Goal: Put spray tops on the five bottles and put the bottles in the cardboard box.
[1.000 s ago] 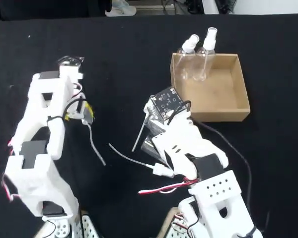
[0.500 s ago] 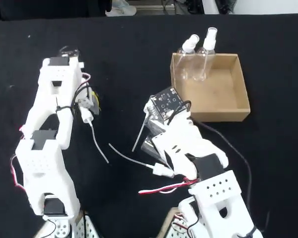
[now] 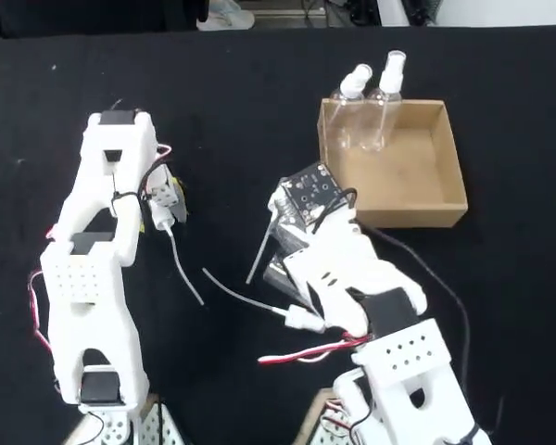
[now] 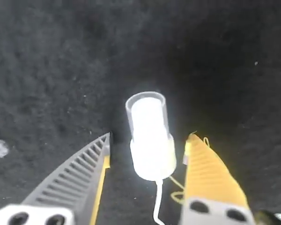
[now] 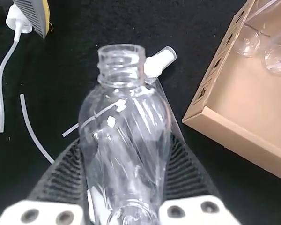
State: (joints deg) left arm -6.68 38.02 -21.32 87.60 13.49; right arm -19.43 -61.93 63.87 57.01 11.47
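Inside left end effector (image 4: 150, 137): spray top (image 4: 149, 126)

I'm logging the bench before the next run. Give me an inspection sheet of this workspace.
Surface: black cloth covers the table.
Job's things: the cardboard box holds two capped bottles. The open bottle has no top. One spray top sits between the left fingers, a loose spray top lies by the right arm, and a third spray top lies beside the open bottle's neck.
Clutter: nothing seen.
Hands: the left hand is open, with gaps either side of its spray top. The right hand is shut on the open bottle.
Cables: red and white wires and a black cable lie by the right arm.
Surroundings: pale floor beyond the far edge.
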